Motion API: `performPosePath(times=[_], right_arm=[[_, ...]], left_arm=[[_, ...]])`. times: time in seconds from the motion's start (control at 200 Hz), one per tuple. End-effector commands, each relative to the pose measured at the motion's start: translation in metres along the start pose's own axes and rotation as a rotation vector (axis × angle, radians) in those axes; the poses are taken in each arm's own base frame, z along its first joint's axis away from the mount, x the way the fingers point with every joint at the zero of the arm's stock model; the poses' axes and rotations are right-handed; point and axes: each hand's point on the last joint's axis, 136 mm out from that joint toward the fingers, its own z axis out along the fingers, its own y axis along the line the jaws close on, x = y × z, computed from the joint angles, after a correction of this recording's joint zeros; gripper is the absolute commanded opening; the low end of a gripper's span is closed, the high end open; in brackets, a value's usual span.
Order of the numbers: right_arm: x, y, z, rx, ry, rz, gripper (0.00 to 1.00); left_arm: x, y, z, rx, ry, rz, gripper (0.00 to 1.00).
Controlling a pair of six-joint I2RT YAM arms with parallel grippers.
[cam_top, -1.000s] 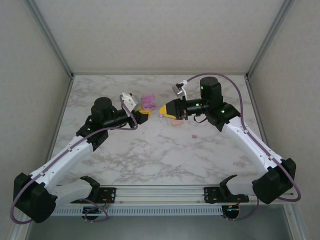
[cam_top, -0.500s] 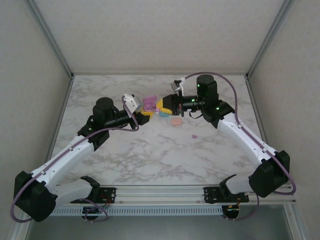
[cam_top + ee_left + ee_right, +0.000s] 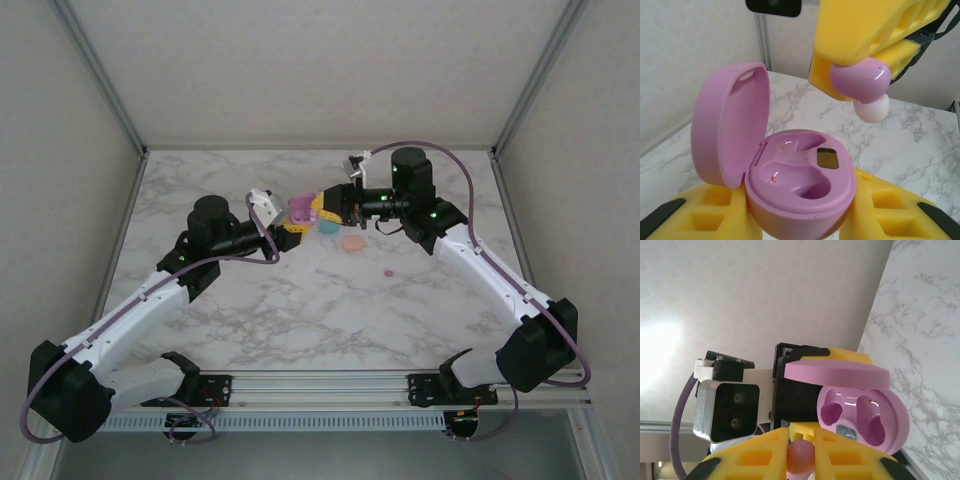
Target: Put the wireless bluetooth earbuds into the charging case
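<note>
Jaws, left: clenched on the pink charging case [image 3: 800, 192], gripped low on its base between yellow pads [image 3: 730, 200]. Jaws, right: clamped on one pink earbud [image 3: 860, 80], its white tip pointing down.

Case: lid [image 3: 725, 130] hinged open and standing upright. Both wells are empty and glossy, with a small dark rectangular plate between them. The earbud hangs just above and beyond the open case, apart from it.

Obscured: the case bottom is cut off by the lower edge of the left wrist view. In the right wrist view the earbud sits mostly buried between the pads. From the top camera it is too small to make out.

Bench [image 3: 300, 310]: white-grey marble. Near the right jaws lie a teal piece [image 3: 328, 227] and a peach piece [image 3: 352, 242], shapes unclear. A magenta nub [image 3: 388, 272] lies further out, too small to identify.

Room: pale textured walls, metal frame posts at the corners.
</note>
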Motion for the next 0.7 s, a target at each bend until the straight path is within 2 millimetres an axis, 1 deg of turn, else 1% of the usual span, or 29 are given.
performPosePath(times=[0.0,0.19,0.516,0.696], right_arm=[[-0.008,0.011,0.004,0.006,-0.041,-0.074,0.18],[-0.01,0.01,0.009,0.046,-0.076,-0.11,0.18],[-0.011,0.003,0.017,0.078,-0.1,-0.117,0.17],[-0.014,0.008,0.019,0.053,-0.117,-0.119,0.17]], left_arm=[[-0.014,-0.005,0.002,0.023,-0.045,0.006,0.36],[-0.016,-0.006,0.004,0.029,-0.054,-0.005,0.36],[-0.019,-0.007,0.005,0.036,-0.069,-0.013,0.37],[-0.018,-0.007,0.007,0.04,-0.065,-0.014,0.37]])
